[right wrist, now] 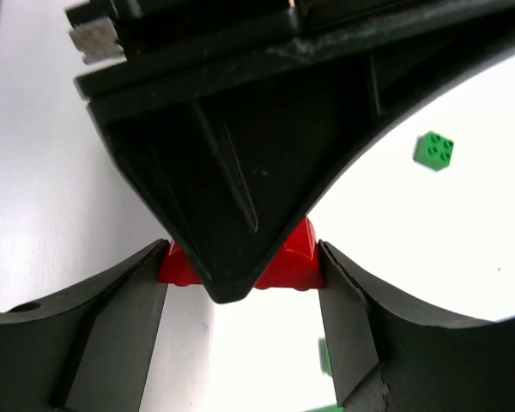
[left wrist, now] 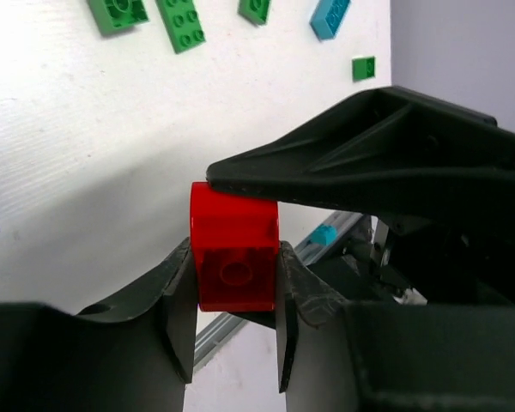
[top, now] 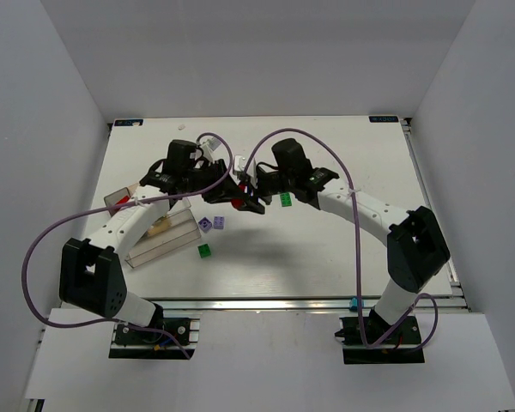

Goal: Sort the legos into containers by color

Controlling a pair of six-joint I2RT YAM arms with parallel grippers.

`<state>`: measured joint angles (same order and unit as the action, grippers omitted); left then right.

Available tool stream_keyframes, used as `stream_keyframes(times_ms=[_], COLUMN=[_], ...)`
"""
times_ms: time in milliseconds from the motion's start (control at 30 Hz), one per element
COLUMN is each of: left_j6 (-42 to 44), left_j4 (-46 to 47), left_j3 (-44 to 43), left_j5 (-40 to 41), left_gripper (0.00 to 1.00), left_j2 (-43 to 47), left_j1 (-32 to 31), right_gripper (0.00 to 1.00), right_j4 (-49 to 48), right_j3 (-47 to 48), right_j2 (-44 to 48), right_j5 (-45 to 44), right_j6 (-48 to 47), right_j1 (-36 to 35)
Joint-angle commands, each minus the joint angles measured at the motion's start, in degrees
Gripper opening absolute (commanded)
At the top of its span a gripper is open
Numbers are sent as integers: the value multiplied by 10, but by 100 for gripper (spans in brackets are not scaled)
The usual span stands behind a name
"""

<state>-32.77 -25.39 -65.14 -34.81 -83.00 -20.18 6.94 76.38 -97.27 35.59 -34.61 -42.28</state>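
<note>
The red brick sat at mid-table between the two arms, apparently held clear of the table. The left gripper had its fingers pressed against two opposite faces of the brick, a pinch across its narrow dimension. The right gripper straddled the same brick along its length, both fingers touching its ends, so I read it as gripped by both at once.

I judged this to be a hand-over. The clear container lay on the left arm's side, close by its forearm, so the left arm was the one placed to deliver. The crossed grips kept the two pairs of fingers out of each other's way.

Green bricks and purple bricks lay loose on the table, unsorted. Next, by my estimate, the right fingers should let go before the left arm moves off — a pull with both clamped could twist the brick free.
</note>
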Motion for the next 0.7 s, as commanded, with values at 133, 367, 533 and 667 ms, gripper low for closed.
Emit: stream_keyframes(times_ms=[133, 367, 533, 667], left_j6=[0, 3, 19, 41], left_j4=[-1, -90, -194, -250], left_j3=[-40, -67, -102, -109], left_j5=[33, 198, 338, 425], left_gripper=[12, 0, 0, 0], left_j2=[8, 50, 73, 80], left_j1=[-9, 33, 110, 200], right_gripper=[33, 81, 86, 78], right_j4=[-32, -40, -34, -35], right_j3=[8, -5, -43, -72], right_j2=[22, 27, 41, 64], right_j5=[-7, -46, -79, -101], right_j6=[20, 53, 63, 83], right_j1=[0, 8, 25, 47])
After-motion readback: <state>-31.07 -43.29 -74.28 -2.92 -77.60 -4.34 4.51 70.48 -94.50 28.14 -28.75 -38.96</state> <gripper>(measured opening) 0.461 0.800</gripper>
